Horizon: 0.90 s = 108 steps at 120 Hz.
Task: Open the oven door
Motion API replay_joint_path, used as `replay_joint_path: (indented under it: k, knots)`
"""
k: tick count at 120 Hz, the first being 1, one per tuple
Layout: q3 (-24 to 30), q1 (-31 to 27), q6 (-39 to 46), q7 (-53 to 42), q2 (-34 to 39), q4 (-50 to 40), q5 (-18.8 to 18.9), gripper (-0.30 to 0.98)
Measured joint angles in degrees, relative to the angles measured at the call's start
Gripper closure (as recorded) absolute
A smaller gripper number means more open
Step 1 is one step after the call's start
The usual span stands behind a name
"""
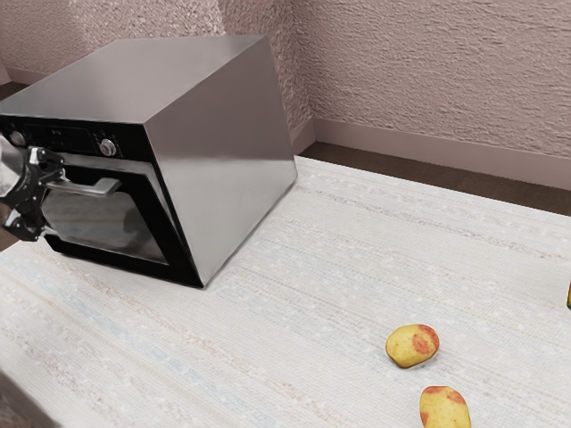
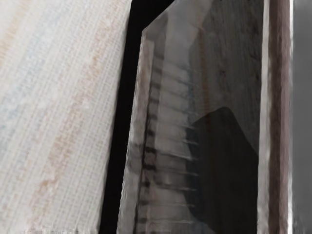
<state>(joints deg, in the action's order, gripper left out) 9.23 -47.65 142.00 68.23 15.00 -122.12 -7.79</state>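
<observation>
Markings on the oven look illegibly small, the pincer standing parted at the door handle.

At the exterior view's upper left, the oven's casing looked like smooth, satin grey metal, its front surround glossy black. The door's glass was dark, smooth and see-through, with soft reflections; the handle and knob had a silvery metal sheen. The gripper showed hard, shiny black surfaces. Across the lower frame, the worktop looked matt and woven like cloth. The wall at upper right was rough, matt plaster above a smoother skirting board.
</observation>
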Motion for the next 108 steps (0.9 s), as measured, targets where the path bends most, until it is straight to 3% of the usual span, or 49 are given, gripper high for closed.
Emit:
replay_joint_path:
  k: [18, 35, 53, 58, 66, 76, 82, 92, 108]
  knots:
    - [0.2, 1.7, 3.2, 0.2, 11.9, -13.4, 0.1, 0.00]
    - [1.6, 1.0, 5.4, 0.6, 33.3, -30.4, -1.3, 0.00]
    - [2.4, 1.3, 4.5, 0.7, 41.0, -32.2, -0.7, 0.00]
    - [2.0, 2.5, 1.3, 0.6, 40.6, -26.6, 1.1, 0.00]
    - [0.6, 7.2, -10.0, 0.1, 36.6, -7.4, 4.4, 0.00]
    - [0.9, 27.3, -26.3, -1.1, 21.3, 18.5, 7.9, 0.01]
    - [1.3, 34.2, -34.7, -3.2, 11.0, 31.7, 10.0, 0.00]
    - [1.4, 41.5, -44.3, -5.6, 3.5, 34.4, 12.1, 0.00]
    - [1.3, 43.3, -51.4, -8.6, 1.9, 28.3, 13.7, 0.00]
